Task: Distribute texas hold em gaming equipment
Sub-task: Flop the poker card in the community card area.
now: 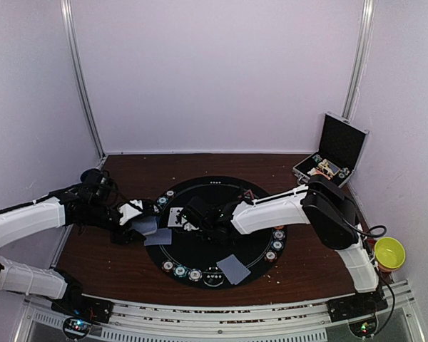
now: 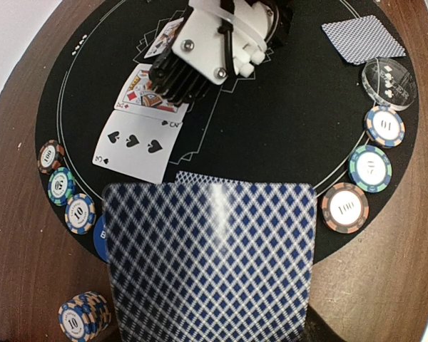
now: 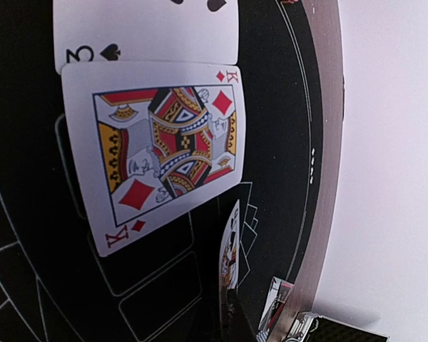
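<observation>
My left gripper [image 1: 138, 219] is shut on a blue-patterned, face-down playing card [image 2: 210, 260] that fills the lower left wrist view and hides the fingers. A second face-down card [image 2: 200, 177] lies just beyond it on the black mat [image 1: 221, 246]. My right gripper [image 1: 189, 215] reaches across the mat and is shut on a face card [image 3: 230, 246], seen edge-on, low over the mat. The king of diamonds [image 3: 164, 142] and three of spades [image 2: 139, 146] lie face up beside it. Striped chips [image 2: 344, 207] ring the mat. A blue disc [image 2: 100, 239] is partly hidden.
Another face-down card [image 1: 233, 268] lies at the mat's near edge. A clear disc [image 2: 389, 82] sits by the near-left chips. A chip stack [image 2: 82, 317] stands off the mat. The open black case [image 1: 335, 153] is at the back right. A yellow bowl [image 1: 389, 253] is at the far right.
</observation>
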You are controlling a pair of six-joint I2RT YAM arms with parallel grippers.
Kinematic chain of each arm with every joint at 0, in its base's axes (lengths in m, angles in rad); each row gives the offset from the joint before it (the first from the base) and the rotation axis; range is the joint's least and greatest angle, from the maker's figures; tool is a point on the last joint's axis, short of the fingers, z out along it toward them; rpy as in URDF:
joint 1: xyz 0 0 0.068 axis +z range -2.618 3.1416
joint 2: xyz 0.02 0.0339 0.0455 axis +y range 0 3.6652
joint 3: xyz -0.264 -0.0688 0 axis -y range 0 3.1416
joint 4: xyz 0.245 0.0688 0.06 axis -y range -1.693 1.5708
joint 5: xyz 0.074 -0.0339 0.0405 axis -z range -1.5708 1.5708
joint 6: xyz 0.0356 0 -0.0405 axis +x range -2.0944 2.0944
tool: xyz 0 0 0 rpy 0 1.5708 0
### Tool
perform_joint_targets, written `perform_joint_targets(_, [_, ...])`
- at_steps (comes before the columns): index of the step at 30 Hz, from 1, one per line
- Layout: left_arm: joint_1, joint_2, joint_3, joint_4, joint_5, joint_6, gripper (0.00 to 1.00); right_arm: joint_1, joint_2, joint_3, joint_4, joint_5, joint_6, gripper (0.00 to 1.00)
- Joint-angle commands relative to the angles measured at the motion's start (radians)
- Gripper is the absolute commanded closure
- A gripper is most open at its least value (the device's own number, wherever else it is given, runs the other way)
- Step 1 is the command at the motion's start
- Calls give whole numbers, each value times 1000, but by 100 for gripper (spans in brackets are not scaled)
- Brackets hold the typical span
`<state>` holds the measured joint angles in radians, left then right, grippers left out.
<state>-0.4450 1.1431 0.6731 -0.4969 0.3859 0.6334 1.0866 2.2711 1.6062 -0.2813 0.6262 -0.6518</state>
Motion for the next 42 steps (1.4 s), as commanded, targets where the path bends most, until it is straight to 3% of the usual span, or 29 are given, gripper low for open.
perform_joint_targets(1, [-3,-12,-3,32,18,1,47,-5,4,0,16,-40,5,100])
perform_joint_targets(18, [-2,-14,-4,33,18,2,47,-5,14,14,-22,-67,19,100])
perform_joint_targets(19, [-3,-14,-4,33,18,2,47,-5,13,15,-28,-68,20,99])
perform_joint_targets(21, [-3,-13,-3,34,18,2,47,-5,9,17,-43,-73,21,85])
perform_joint_targets(23, [-2,-12,-3,34,18,2,47,-2,1,16,-57,-88,23,77])
perform_joint_targets(32, [-3,-11,-3,34,16,1,47,32,-38,9,-88,-103,36,72])
perform_joint_targets(42, [-3,-14,-3,34,17,3,47,72,-80,38,-167,-83,56,51])
